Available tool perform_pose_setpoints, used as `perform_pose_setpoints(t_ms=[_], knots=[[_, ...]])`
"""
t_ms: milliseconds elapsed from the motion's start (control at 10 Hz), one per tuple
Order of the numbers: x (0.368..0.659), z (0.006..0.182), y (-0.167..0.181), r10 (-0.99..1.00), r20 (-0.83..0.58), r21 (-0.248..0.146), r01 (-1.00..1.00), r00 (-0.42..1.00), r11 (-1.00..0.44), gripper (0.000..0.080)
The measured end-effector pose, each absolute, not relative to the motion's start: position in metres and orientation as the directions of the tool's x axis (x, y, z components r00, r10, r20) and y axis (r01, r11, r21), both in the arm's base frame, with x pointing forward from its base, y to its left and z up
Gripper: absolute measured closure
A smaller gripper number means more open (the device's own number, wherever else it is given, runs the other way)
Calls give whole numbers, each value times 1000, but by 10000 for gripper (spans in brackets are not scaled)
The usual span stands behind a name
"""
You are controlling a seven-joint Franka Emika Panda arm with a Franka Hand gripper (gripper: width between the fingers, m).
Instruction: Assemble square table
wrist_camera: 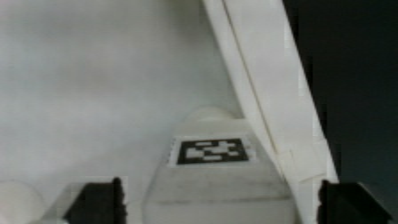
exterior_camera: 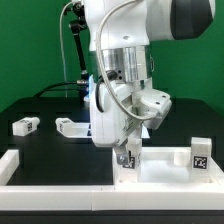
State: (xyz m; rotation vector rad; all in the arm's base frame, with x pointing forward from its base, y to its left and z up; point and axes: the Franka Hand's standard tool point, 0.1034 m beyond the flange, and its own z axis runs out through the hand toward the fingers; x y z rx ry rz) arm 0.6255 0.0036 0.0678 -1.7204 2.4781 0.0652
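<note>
One square top [exterior_camera: 165, 170] lies on the black table [exterior_camera: 50, 145] at the exterior view's right. The jaws stand open over its left end. One tagged leg block [wrist_camera: 217, 168] is between the fingers [wrist_camera: 98, 203], with a gap on both sides. A second leg block [exterior_camera: 25, 126] and a third leg block [exterior_camera: 68, 126] lie on the table at the left.

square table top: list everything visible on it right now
The square table top is white and plastic-looking, a flat panel with a raised rim. It lies flat on the black table toward the exterior view's right, beside the front border rail. A black-and-white tag shows at its right end. The gripper hangs over its left end with a tagged white piece between its fingers. That piece stands on the top.
</note>
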Motion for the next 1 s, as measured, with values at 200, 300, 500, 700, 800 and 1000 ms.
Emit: perform_pose_setpoints(t_ms=[200,300,500,700,800,1000], knots=[[623,73,10,-933,-131,-38,-938,-336,343,188],[616,85,23,-936,-143,-39,-944,-321,329,161],[603,97,46,-949,-149,-7,-959,-278,282,151],[603,94,45,-949,-149,-8,-959,-279,283,151],[603,94,46,-949,-148,-7,-959,-278,282,151],[603,94,46,-949,-148,-7,-959,-278,282,151]])
